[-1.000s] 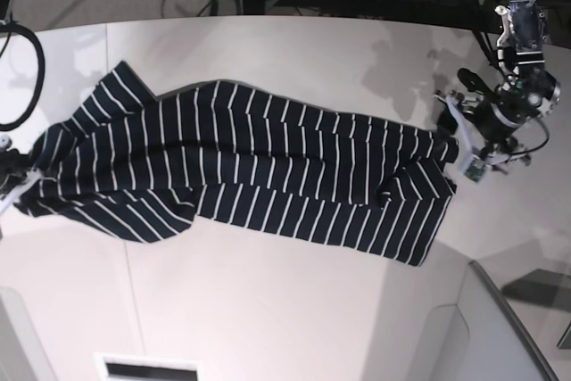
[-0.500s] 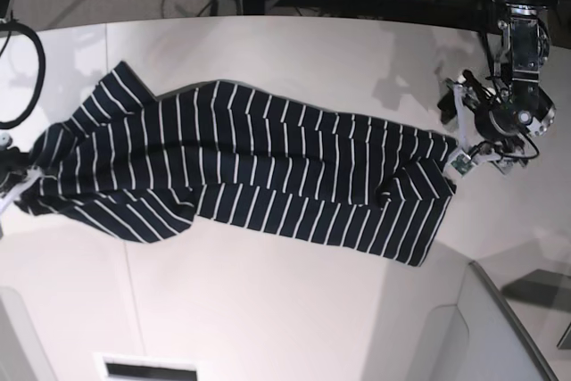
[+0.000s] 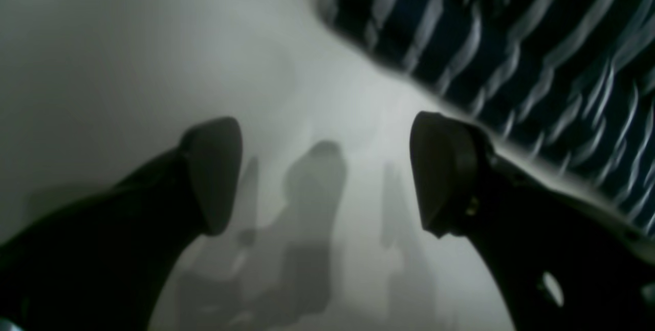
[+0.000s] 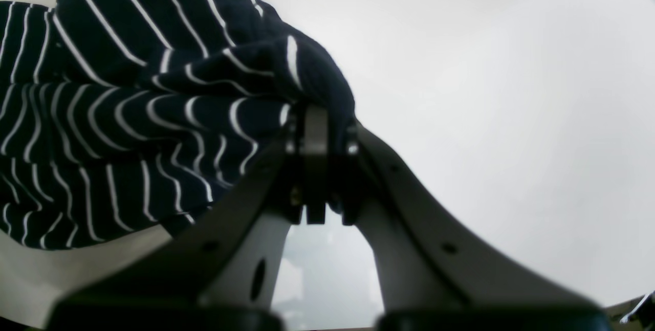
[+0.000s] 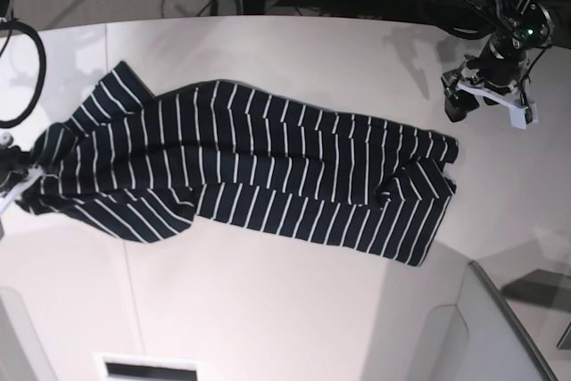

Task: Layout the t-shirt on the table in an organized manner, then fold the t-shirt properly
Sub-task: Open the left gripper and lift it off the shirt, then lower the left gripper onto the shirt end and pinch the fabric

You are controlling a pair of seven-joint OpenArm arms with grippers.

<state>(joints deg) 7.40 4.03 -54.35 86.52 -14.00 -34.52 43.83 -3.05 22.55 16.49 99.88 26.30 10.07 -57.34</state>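
While stretched long across the white surface [image 5: 294, 310], t-shirt [image 5: 259, 171] lying rumpled, one end pinched tight in right pincer [image 4: 320, 136] at the base view's left edge. Left pincer [image 3: 327, 172] spread wide, empty, lowered beside the opposite end.

Striped t-shirt [image 5: 241, 171] stretched diagonally across white table [image 5: 294, 310], left gripper [image 5: 486, 100] at upper right, apart from cloth, right gripper [image 5: 11, 171] at left edge against shirt's end

The white table [image 5: 294, 310] carries the striped t-shirt [image 5: 250, 171], stretched out lengthwise and rumpled at both ends.
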